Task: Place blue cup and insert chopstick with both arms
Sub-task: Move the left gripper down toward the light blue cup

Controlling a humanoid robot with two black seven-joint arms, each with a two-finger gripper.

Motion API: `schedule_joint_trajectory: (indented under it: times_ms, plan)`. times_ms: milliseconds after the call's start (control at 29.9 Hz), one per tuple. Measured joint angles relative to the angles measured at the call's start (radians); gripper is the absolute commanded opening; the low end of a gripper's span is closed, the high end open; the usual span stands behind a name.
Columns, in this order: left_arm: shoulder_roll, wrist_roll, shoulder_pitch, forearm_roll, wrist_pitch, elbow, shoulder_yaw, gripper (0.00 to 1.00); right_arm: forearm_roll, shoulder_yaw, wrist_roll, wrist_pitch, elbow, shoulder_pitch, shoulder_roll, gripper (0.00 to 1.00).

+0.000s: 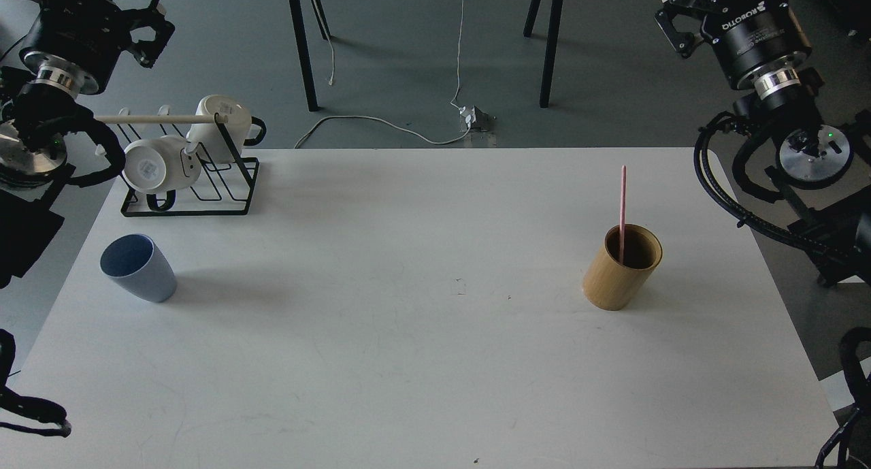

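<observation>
The light-blue cup (pixel 138 267) stands upright on the left part of the white table (pixel 408 360), its mouth facing me. The thin pink chopstick (pixel 622 197) stands nearly upright inside a tan bamboo-look holder (pixel 620 267) on the right part of the table. My left gripper (pixel 155 33) hangs high beyond the table's far left corner, open and empty, well away from the cup. Beyond the far right corner, my right gripper (pixel 674 21) is raised too, with its fingers spread around nothing.
A black wire rack (pixel 204 183) with a pale wooden rod and two white mugs (pixel 163 164) sits at the table's far left corner, just behind the cup. Black chair legs (pixel 303 47) and a white cable (pixel 381 123) lie on the floor past the far edge.
</observation>
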State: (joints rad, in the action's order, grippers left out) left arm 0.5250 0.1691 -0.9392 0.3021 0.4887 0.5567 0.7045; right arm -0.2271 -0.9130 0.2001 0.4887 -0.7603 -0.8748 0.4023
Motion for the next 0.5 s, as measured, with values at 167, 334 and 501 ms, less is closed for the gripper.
schedule_joint_trajectory:
  times_ms: [167, 334, 501]
  plan:
    - [0.001, 0.001, -0.002, -0.001, 0.000, 0.001, -0.006, 1.00, 0.000, -0.021, 0.000, 0.000, -0.006, 0.017, 0.006, 1.00]
    - [0.004, -0.006, -0.006, -0.003, 0.000, 0.004, -0.003, 1.00, 0.000, -0.023, -0.001, 0.000, -0.007, 0.020, 0.007, 1.00]
    - [0.012, -0.004, -0.019, -0.016, 0.000, 0.023, -0.010, 1.00, 0.000, -0.023, -0.001, 0.000, -0.016, 0.020, 0.007, 1.00]
